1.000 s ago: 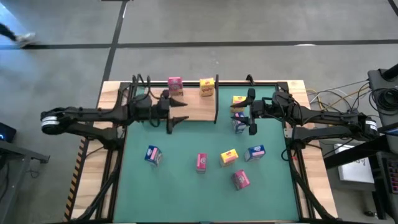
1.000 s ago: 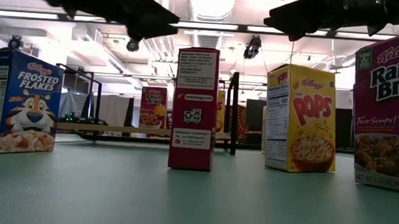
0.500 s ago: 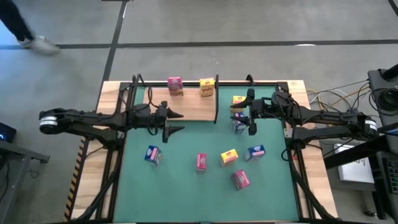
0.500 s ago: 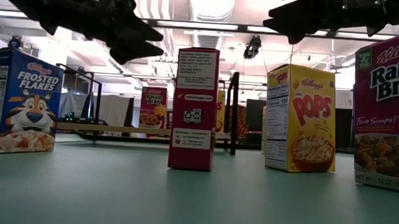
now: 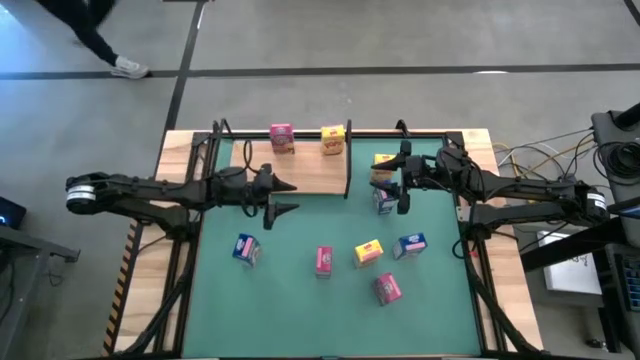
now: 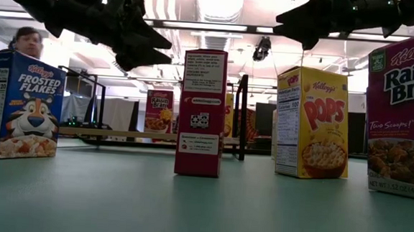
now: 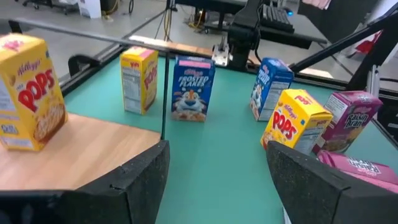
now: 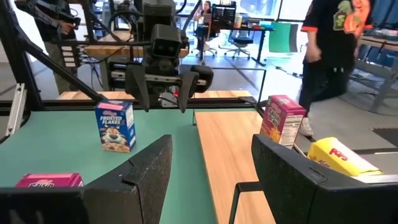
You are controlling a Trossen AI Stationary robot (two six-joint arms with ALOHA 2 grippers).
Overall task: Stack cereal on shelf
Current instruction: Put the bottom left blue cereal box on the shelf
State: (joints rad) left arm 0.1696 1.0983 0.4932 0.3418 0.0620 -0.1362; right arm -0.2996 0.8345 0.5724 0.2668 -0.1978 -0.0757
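The light-wood shelf [image 5: 300, 170] lies at the table's far left. A pink box [image 5: 282, 138] and a yellow box [image 5: 333, 140] stand on it. My left gripper [image 5: 284, 197] hovers open over the green mat, just off the shelf's near edge, and its fingers [image 7: 134, 177] are empty. My right gripper [image 5: 402, 182] hovers open beside a yellow box [image 5: 383, 160] and a blue box [image 5: 385, 200], touching neither. Several more boxes stand on the mat: blue [image 5: 246, 249], pink [image 5: 324, 261], yellow [image 5: 368, 252], blue [image 5: 411, 244] and pink [image 5: 387, 289].
The shelf's black post [image 5: 348, 160] rises between the two grippers and shows in the left wrist view [image 7: 165, 93]. Bare mat [image 5: 300, 225] lies between the left gripper and the near row of boxes. A person [image 8: 326, 43] stands in the room beyond the table.
My left gripper has moved off the shelf toward the table's near edge and come down, staying open. The boxes have not moved. A person has walked across the floor beyond the far edge.
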